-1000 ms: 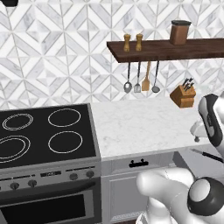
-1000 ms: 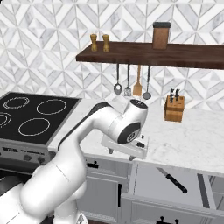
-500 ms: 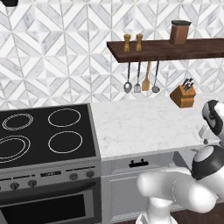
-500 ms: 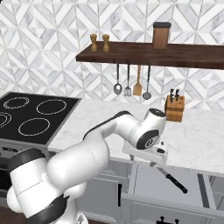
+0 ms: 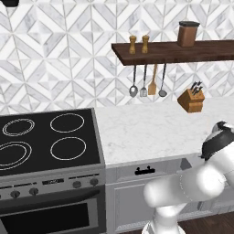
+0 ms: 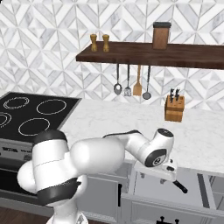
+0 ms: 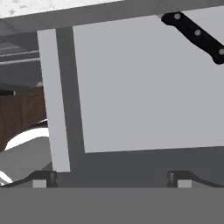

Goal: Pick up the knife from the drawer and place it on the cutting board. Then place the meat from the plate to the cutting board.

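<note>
The drawer (image 6: 149, 190) stands pulled out below the counter, its grey inside showing. The knife's black handle (image 6: 180, 187) lies in it toward the right, and its blade is hidden under my hand. In the hand view the drawer floor (image 7: 144, 87) spreads wide and the riveted knife handle (image 7: 197, 33) lies at the top right. My gripper (image 7: 111, 180) is open with nothing between its fingertips (image 7: 43, 180), and it hangs above the drawer (image 6: 171, 171), left of the handle. The cutting board, the plate and the meat are out of view.
A wooden knife block (image 6: 174, 108) stands on the marble counter (image 5: 146, 128) at the back. Utensils (image 5: 147, 82) hang under a dark shelf (image 5: 173, 48). The black stove (image 5: 45, 141) is at the left. A closed drawer front with a black bar handle (image 5: 147, 172) sits beside it.
The arm has swung to the right and down, bringing the hand from over the counter edge to just above the open drawer. The knife has not moved.
</note>
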Robot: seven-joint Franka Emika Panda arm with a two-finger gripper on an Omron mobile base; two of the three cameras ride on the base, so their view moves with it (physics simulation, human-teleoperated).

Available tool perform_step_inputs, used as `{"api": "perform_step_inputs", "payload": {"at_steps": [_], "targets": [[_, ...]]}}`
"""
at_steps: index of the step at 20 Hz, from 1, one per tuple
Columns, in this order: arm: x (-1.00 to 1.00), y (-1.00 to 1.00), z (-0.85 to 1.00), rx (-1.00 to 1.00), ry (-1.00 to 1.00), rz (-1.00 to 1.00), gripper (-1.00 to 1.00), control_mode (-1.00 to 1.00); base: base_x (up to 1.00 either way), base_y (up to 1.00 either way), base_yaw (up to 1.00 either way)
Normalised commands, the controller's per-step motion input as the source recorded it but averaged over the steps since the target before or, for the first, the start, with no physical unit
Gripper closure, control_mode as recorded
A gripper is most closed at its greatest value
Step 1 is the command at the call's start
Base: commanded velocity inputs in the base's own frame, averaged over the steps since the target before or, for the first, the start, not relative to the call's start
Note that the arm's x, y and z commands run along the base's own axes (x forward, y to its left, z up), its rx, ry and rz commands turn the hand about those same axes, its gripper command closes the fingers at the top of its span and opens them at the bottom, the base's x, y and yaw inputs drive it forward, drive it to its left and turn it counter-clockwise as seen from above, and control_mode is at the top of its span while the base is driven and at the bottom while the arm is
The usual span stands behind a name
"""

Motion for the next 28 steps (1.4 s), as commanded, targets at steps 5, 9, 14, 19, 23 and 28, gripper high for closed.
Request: {"api": "perform_step_inputs", "payload": {"at_steps": [5, 9, 14, 19, 23, 28], "targets": [[0.05, -0.3, -0.22, 0.0, 0.22, 0.0, -1.0, -1.0, 0.0, 0.0, 0.0], [0.02, -0.2, -0.38, 0.04, 0.0, 0.0, -1.0, -1.0, 0.0, 0.0, 0.0], [0.0, -0.17, -0.41, 0.01, -0.02, 0.0, -1.0, -1.0, 0.0, 0.0, 0.0], [0.0, -0.17, -0.36, 0.0, 0.0, 0.0, -1.0, -1.0, 0.0, 0.0, 0.0], [-0.11, -0.14, -0.24, 0.0, 0.0, 0.0, -1.0, -1.0, 0.0, 0.0, 0.0], [-0.18, -0.21, -0.18, 0.0, 0.02, 0.0, -1.0, -1.0, 0.0, 0.0, 0.0]]}}
